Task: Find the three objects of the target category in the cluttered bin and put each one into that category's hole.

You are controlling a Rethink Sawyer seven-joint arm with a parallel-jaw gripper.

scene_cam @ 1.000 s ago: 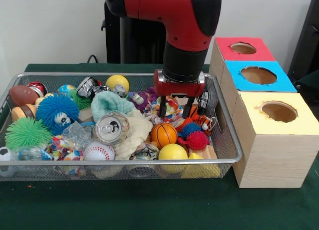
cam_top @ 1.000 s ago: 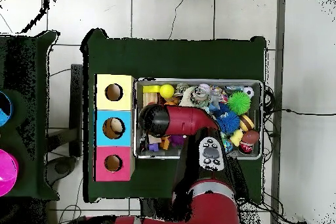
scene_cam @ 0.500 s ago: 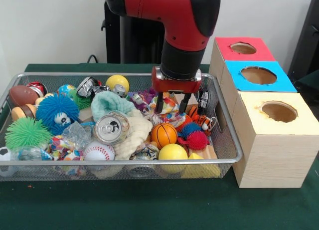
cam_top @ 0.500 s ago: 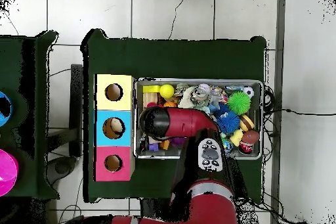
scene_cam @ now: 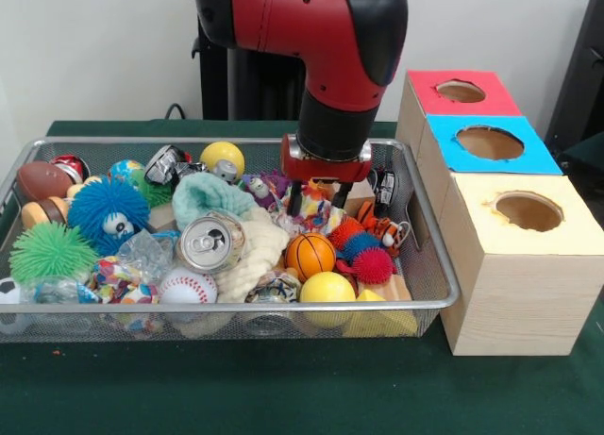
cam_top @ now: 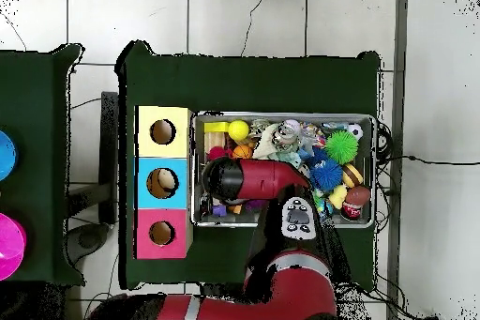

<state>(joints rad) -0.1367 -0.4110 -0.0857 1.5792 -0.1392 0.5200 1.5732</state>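
In the front view a wire bin (scene_cam: 236, 308) holds a heap of toys. My gripper (scene_cam: 317, 197) hangs over the bin's right half, open over a multicoloured soft toy (scene_cam: 316, 209) that sits on the pile. To the right stand three boxes, each with a hole in its top: red (scene_cam: 461, 91), blue (scene_cam: 489, 142) and yellow (scene_cam: 528, 210). In the overhead view the arm's head (cam_top: 225, 177) covers the gripper, at the bin's end nearest the boxes (cam_top: 162, 182).
Round the gripper lie a small basketball (scene_cam: 310, 254), red and blue spiky balls (scene_cam: 370, 262), a tiger toy (scene_cam: 382, 229), a yellow ball (scene_cam: 327, 292), a drink can (scene_cam: 209, 243) and a baseball (scene_cam: 187, 286). Fuzzy blue (scene_cam: 106, 213) and green (scene_cam: 52, 251) balls fill the left.
My gripper has shifted a little left, with its fingers open over the multicoloured toy. The spiky balls beneath it now show more.
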